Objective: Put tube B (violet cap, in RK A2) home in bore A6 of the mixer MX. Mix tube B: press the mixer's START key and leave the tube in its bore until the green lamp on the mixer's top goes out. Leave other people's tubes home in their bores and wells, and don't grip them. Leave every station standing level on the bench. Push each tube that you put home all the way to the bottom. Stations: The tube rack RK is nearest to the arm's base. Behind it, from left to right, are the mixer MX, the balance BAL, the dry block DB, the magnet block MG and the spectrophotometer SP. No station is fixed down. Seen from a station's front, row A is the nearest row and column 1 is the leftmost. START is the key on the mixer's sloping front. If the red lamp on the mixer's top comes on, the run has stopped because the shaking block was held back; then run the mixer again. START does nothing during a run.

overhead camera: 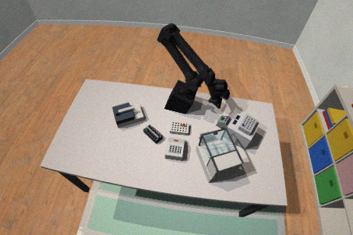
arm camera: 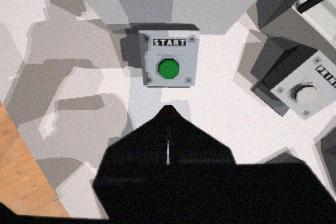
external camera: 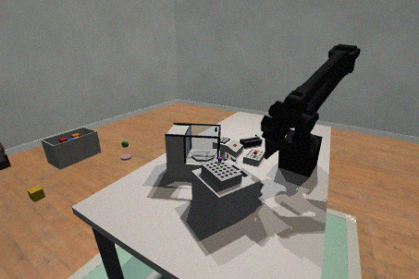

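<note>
Tube B (overhead camera: 243, 124), violet cap, stands in mixer MX (overhead camera: 248, 125). Gripper (arm camera: 167, 114), fingers closed and empty, hovers with the START key (arm camera: 168, 69) at 12 o'clock. Pressing and waiting remain.

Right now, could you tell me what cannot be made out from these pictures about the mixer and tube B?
- Mixer lamps: too small and blurred in the top and exterior views; cut off the wrist view, which shows the START key.
- Which bore holds the violet cap: bores too small in the top view; the same in the exterior view.
- How deep the tube sits: hidden inside the mixer.
- Gap between the shut fingers and the key: wrist view gives no depth.
</note>
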